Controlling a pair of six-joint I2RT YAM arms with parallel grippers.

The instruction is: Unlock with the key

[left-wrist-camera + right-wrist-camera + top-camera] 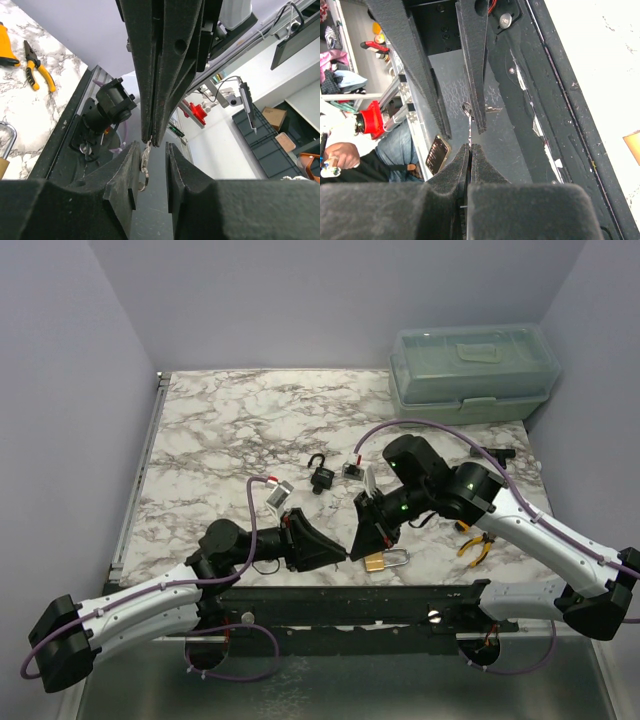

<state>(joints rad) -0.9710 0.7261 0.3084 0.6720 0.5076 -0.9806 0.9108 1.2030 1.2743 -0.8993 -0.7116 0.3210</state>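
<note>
A brass padlock (377,562) with a silver shackle lies on the marble table (220,430) near its front edge. Just left of the padlock my two grippers meet tip to tip. My right gripper (470,147) is shut on a thin metal key (469,125), whose ring end pokes out past its tips. In the left wrist view the key (145,161) hangs between the fingers of my left gripper (150,172). Those jaws stand apart, and the key rests close against one finger (129,170). Only the padlock's edge (3,167) shows at the far left of that view.
A black padlock (321,477) lies mid-table. Yellow-handled pliers (472,544) lie to the right of the right gripper. A green toolbox (470,370) stands at the back right. A black rail (400,602) runs along the front edge.
</note>
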